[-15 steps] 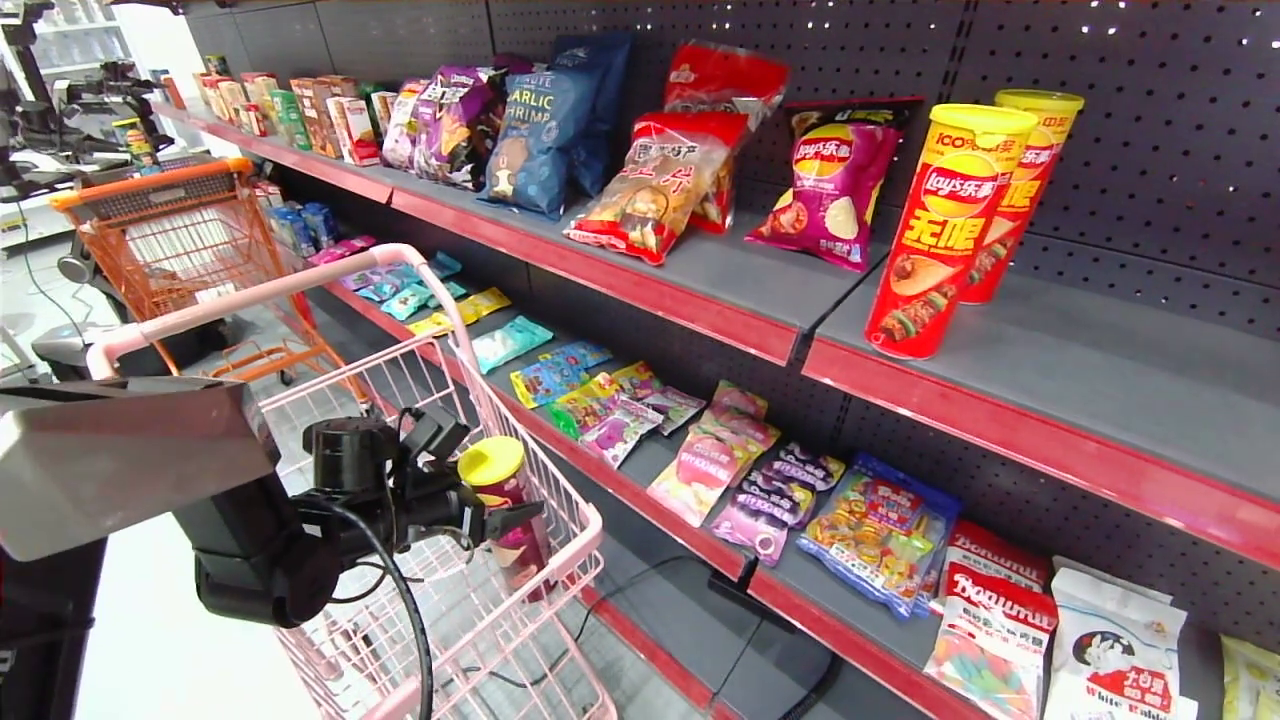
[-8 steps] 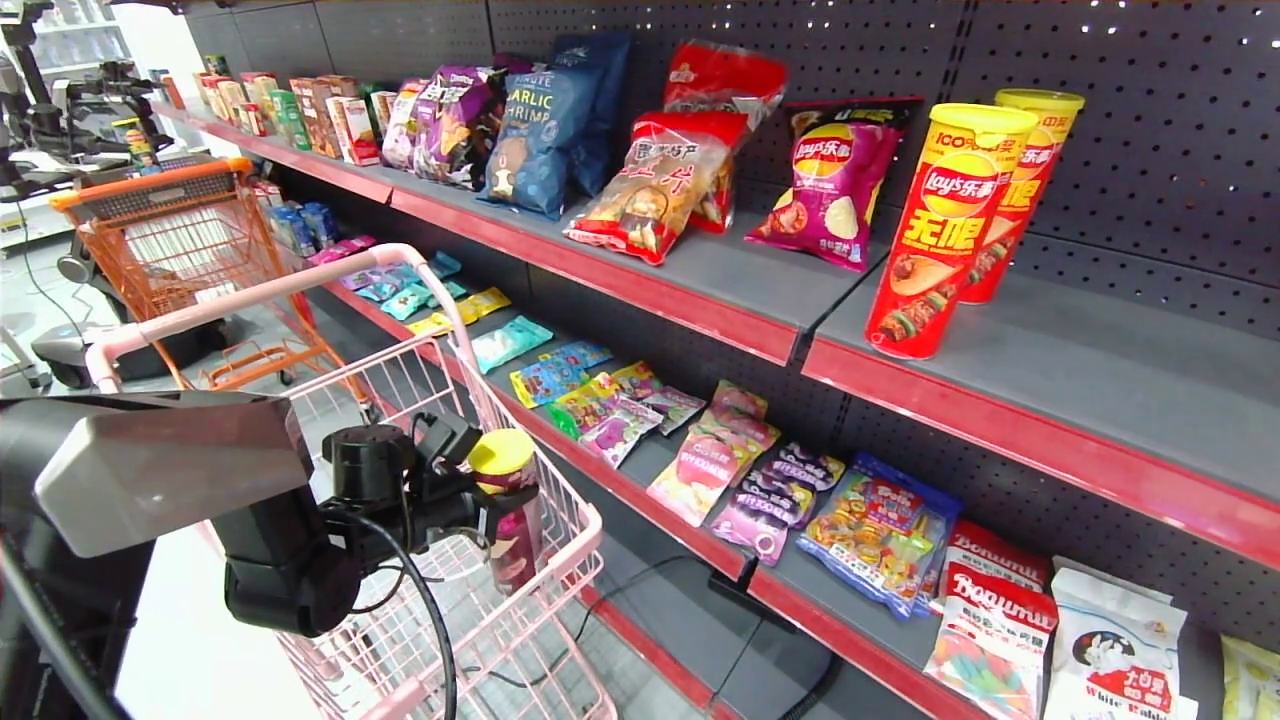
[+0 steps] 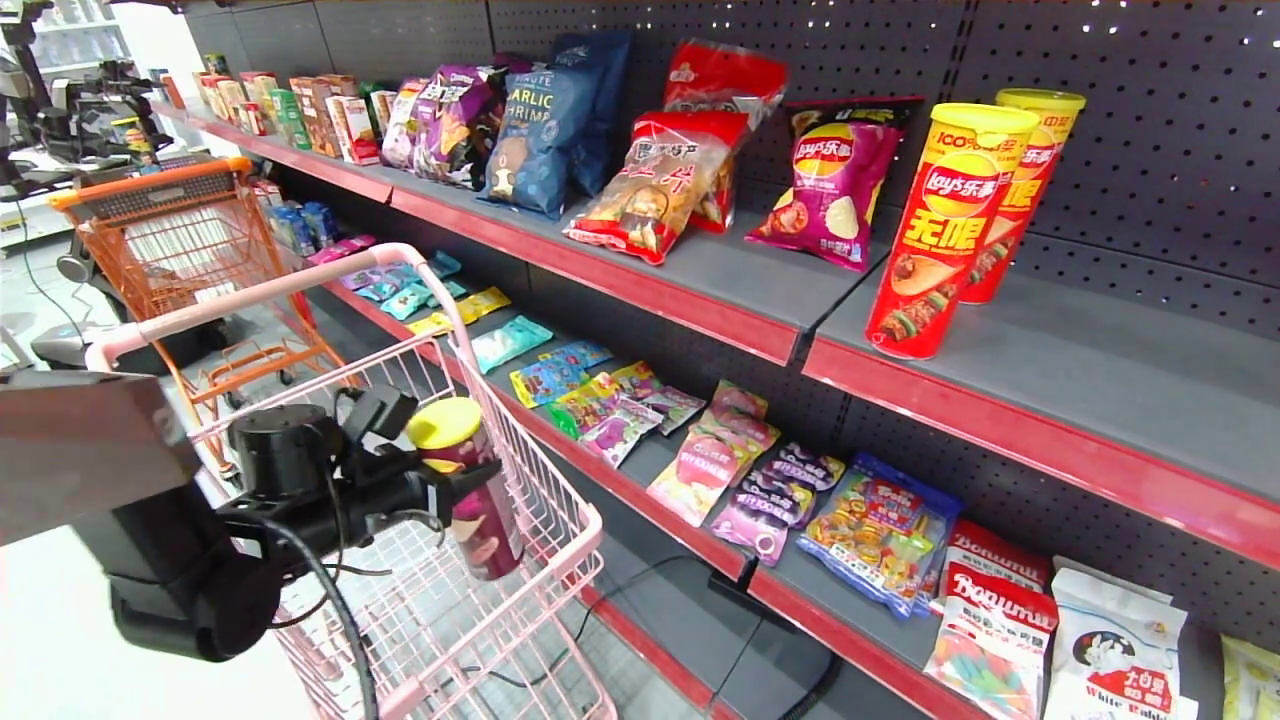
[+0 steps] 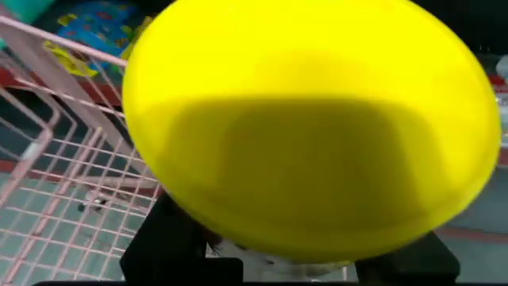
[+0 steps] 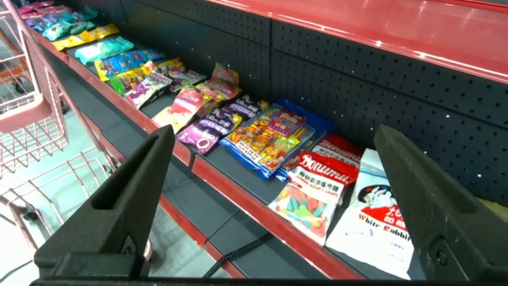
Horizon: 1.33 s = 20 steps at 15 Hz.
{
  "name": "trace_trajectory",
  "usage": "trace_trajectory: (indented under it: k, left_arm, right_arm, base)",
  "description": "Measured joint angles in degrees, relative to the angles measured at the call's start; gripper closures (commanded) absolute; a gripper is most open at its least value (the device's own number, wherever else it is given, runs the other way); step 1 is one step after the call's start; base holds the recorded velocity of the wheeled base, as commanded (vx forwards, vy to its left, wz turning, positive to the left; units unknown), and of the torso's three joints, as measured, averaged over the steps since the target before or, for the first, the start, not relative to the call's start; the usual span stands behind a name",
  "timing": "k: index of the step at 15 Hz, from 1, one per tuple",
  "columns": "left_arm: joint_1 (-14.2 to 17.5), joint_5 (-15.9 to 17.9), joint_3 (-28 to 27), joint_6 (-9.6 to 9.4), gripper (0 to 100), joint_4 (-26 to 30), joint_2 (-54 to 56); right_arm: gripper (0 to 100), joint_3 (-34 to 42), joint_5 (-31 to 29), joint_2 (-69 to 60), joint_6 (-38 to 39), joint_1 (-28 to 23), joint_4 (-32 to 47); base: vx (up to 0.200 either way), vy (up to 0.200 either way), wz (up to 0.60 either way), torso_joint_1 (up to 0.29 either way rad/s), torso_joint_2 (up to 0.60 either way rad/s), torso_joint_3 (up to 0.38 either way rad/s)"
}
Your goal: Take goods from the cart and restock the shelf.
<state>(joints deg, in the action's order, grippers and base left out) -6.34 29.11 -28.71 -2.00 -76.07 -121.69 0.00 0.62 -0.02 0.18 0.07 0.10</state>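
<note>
The left gripper (image 3: pixel 468 478) is clamped on a purple can (image 3: pixel 480 520), just below its yellow lid (image 3: pixel 443 422). The can hangs roughly upright inside the pink cart (image 3: pixel 575 505), near the corner closest to the shelving, with its lid above the cart's rim. The right gripper (image 5: pixel 274 210) is empty, its fingers wide apart, facing the lower shelf (image 5: pixel 230 195) of sweet packets.

We judge the step in hand to be lifting the can out and carrying it to the upper shelf (image 3: pixel 1050 370). To do it well, we would raise the can until its base clears the rim before swinging it across. We would keep it upright, since the hold is high on its body. Then we would bring it over the shelf's red front edge to the bare grey stretch beside the red cans (image 3: pixel 950 230).

Counts:
- One purple can, held.
- Two tall red cans on the upper shelf.
- Two carts: the pink one and an orange cart (image 3: pixel 180 225) farther off.
- Two grippers.
</note>
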Motion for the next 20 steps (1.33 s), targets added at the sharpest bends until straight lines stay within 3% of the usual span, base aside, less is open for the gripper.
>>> trace_trajectory:
  k: [3,7,9,12,17,20]
  left_arm:
    - [4.7,-0.7,3.6,1.6,100,8.4,17.4]
    - [13.4,-0.6,-1.6,3.83,100,38.2,44.8]
    - [16.3,-0.8,-6.3,4.73,100,47.4,55.5]
    - [18.4,-2.5,-7.9,4.92,100,52.3,65.4]
    - [19.0,-3.5,-1.2,4.79,100,59.5,76.9]
    - [19.0,-3.1,3.3,2.97,100,59.8,81.3]
  right_arm:
    - [0,0.0,0.0,0.0,-0.1,0.0,0.0]
    - [0,0.0,-0.1,0.0,-0.2,0.0,0.0]
    - [0,0.0,-0.2,0.0,-0.1,0.0,0.0]
    - [0,0.0,-0.2,0.0,-0.1,0.0,0.0]
    - [0,0.0,-0.2,0.0,-0.1,0.0,0.0]
    - [0,0.0,-0.2,0.0,-0.1,0.0,0.0]
  base:
    - [0.0,0.0,0.0,0.0,0.0,0.0]
    - [0.0,0.0,0.0,0.055,-0.15,-0.088]
    - [0.0,0.0,0.0,0.178,-0.49,-0.288]
    - [0.0,0.0,0.0,0.238,-0.58,-0.346]
    - [0.0,0.0,0.0,0.19,-0.44,-0.261]
    - [0.0,0.0,0.0,0.17,-0.38,-0.216]
